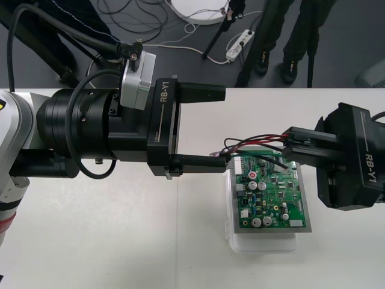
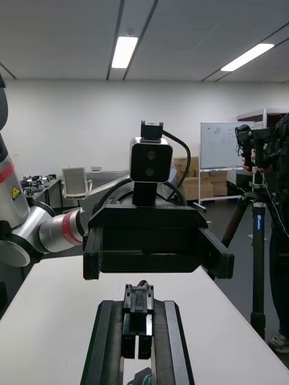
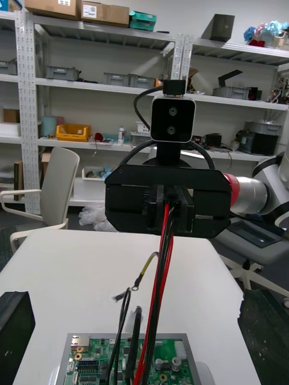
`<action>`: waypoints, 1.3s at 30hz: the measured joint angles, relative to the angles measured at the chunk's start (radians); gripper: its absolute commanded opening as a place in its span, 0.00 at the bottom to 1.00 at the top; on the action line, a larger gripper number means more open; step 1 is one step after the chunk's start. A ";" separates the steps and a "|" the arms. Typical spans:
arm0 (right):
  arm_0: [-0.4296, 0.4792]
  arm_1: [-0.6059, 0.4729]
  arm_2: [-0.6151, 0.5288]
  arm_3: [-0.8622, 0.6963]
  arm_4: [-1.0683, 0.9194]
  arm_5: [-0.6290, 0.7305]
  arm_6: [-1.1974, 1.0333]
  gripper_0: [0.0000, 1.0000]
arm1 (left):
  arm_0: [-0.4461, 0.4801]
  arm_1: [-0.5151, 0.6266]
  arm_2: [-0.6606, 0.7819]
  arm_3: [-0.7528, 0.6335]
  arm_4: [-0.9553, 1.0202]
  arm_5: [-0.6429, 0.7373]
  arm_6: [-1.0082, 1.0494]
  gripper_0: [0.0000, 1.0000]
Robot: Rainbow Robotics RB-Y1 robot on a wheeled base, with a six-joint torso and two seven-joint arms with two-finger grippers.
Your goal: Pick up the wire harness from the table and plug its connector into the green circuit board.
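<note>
The right gripper (image 1: 290, 146) is clamped on the harness (image 1: 255, 140), its wires looping ahead of its fingertips above the green board (image 1: 283, 195), facing the wide-open left gripper (image 1: 212, 127), whose wrist view adds red and black strands dropping from that clamp toward the board.

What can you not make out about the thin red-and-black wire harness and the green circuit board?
1. Whether the thin red-and-black wire harness is plugged into the green circuit board: front view, too small among the parts; left wrist view, wire ends cut off by the picture edge.
2. Which part of it the shut right gripper pinches: its black fingers cover it.
</note>
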 measured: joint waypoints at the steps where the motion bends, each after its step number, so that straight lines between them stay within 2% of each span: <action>1: -0.004 0.005 0.004 0.000 0.011 0.002 0.000 0.00 | 0.000 0.000 0.000 0.000 0.000 0.000 0.000 1.00; 16: -0.069 0.019 0.122 -0.001 0.056 0.138 0.000 0.00 | 0.000 0.000 0.000 0.002 0.000 0.006 0.000 1.00; 39: -0.124 0.019 0.186 -0.001 0.114 0.195 0.000 0.00 | 0.000 0.000 0.000 0.003 0.015 0.010 0.000 1.00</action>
